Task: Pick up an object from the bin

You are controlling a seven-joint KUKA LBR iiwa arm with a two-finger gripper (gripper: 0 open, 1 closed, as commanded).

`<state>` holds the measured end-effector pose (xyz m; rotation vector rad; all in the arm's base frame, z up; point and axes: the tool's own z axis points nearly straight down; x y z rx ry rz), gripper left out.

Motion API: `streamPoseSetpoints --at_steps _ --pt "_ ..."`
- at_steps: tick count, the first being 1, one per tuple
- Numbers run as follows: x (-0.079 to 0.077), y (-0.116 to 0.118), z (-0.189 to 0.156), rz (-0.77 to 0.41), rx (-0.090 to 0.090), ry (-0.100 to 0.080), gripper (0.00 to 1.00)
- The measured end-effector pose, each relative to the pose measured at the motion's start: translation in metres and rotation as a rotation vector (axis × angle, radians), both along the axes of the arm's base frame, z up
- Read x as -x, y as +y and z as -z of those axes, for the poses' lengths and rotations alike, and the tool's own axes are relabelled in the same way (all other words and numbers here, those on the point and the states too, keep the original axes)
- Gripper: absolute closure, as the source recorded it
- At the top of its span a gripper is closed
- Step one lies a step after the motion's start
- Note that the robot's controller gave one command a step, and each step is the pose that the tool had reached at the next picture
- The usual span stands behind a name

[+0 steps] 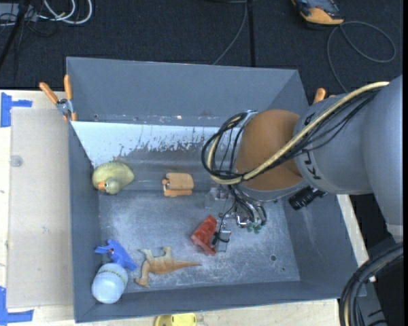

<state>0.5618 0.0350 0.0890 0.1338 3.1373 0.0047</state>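
The gripper (223, 238) is seen low over the floor of the bin (190, 94), right of the middle, beneath the arm's orange cover (268, 148) and looped cables. Its tip is set against the right edge of a small red piece (205, 233), a chunky, angular thing lying tilted on the bin floor. How wide the gripper stands, and whether anything is clasped in it, cannot be told, since the tip is masked by the wrist hardware and the red piece's edge. The other things are spread well apart from it: a tan block (178, 184) up and to the left, a yellow-green duck (112, 177) by the left wall, a tan dinosaur figure (164, 263) just below and to the left, and a white bottle with a blue toy figure beside it in the near left corner. The red piece is judged to be light and stiff, probably moulded plastic or foam, with smooth, sloping faces that may slide out of a pinch. A hold is best taken across its narrower width, on two faces that lie roughly parallel, near the middle rather than on a corner. No fragility is suggested, so a firm squeeze is thought safe.
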Motion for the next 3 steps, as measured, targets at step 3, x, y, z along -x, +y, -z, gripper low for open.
streamPoseSetpoints --at_steps 3 --pt "0.0182 0.0062 0.0094 0.004 0.005 -0.017 1.0"
